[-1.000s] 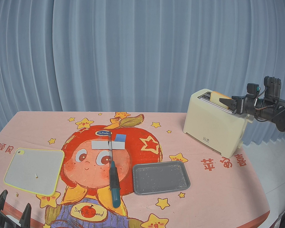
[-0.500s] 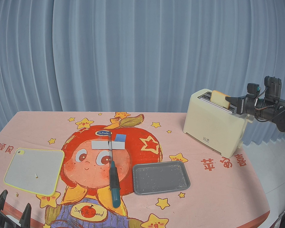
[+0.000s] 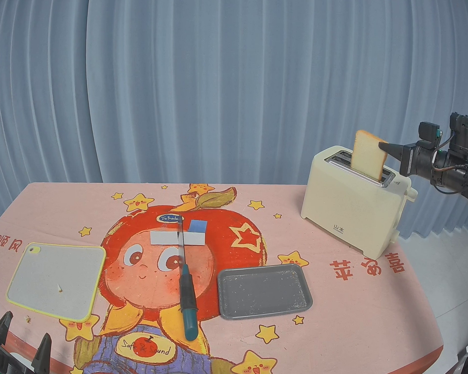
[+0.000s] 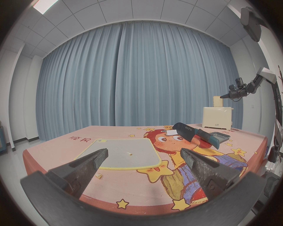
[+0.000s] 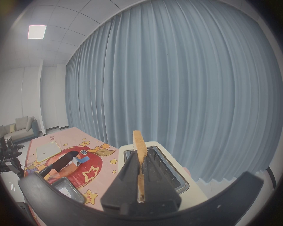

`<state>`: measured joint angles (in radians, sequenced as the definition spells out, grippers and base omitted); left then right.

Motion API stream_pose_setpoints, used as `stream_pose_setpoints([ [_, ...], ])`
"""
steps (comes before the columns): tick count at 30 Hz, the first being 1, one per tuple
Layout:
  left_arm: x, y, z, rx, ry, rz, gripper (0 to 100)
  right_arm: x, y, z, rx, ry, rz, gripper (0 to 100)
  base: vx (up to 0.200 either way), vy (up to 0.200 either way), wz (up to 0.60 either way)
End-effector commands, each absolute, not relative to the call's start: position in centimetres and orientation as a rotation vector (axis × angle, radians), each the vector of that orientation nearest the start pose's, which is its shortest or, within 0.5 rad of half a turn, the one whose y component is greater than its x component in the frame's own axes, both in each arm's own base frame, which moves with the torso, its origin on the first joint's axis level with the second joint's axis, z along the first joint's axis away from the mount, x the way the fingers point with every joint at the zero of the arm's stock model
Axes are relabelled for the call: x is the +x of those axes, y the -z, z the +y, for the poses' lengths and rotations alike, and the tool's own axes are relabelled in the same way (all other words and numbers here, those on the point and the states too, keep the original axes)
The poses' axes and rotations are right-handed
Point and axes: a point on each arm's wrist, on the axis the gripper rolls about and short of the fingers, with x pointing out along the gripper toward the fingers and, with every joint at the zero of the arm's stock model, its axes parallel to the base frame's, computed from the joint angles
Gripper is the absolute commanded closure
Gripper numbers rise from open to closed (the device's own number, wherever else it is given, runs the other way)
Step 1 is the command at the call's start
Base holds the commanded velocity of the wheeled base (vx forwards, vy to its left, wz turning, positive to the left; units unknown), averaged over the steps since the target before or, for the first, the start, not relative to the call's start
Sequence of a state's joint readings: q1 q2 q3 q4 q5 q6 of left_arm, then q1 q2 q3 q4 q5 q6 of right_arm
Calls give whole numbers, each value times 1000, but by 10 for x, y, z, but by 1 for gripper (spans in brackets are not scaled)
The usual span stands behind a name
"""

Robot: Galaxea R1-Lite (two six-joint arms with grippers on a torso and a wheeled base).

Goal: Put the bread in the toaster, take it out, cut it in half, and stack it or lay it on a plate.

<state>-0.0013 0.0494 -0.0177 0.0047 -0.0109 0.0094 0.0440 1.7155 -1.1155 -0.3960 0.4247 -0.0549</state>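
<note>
Lifted higher from the slot of the cream plastic toaster (image 3: 350, 209), tan square bread slice (image 3: 369, 155) upright, pinched by black right gripper (image 3: 385, 147) (left gripper (image 4: 144, 153) gapes wide)

Bread slice (image 3: 369, 155) upright, pinched edgewise, half-risen from cream toaster (image 3: 354, 202) slot

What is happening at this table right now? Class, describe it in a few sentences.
The right gripper is shut on the bread, holding the slice upright with most of it above the toaster and its lower edge at the slot. The left gripper is open and holds nothing, near the table's front edge by the cutting board. The knife and the grey tray lie untouched mid-table.
</note>
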Motion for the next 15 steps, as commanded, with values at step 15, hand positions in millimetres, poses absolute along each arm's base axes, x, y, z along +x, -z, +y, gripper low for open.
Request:
stream_pose_setpoints([
  [15,-19,-76,0,9,13,54,0,280,-278,22,-36,-473,68,100,0,0,0],
])
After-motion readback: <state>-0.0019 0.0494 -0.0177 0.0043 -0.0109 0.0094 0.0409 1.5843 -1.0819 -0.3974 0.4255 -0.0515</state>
